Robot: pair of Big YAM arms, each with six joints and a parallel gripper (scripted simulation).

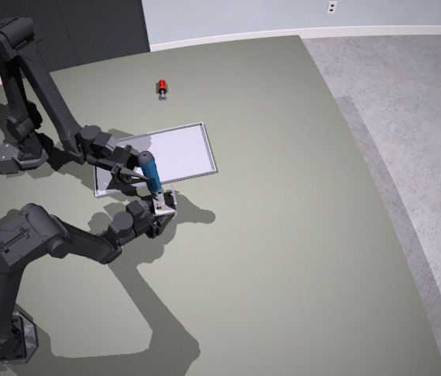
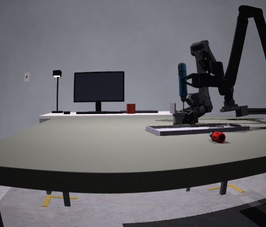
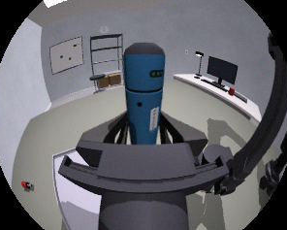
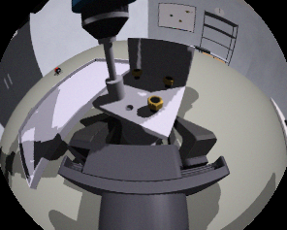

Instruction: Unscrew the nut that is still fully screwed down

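Left end effector (image 1: 146, 178) (image 2: 183, 80) gripping blue driver (image 1: 150, 171) (image 2: 182, 79) (image 3: 144, 96); right's (image 1: 163, 226) grasping module, largely hidden; socket (image 4: 114, 89) conceals whatever's beneath.

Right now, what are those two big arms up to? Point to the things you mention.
The left gripper (image 1: 141, 178) (image 2: 184, 80) (image 3: 143, 115) holds a blue nut driver (image 1: 150, 174) (image 2: 184, 80) (image 3: 144, 96) upright, its socket (image 4: 114, 88) down at one corner of a metal bracket (image 1: 163, 210) (image 4: 167, 115). The right gripper (image 4: 143, 115) is around the part beneath the bracket, apparently steadying it. Brass nuts, one nearest at the front (image 4: 155, 102), show on the bracket.
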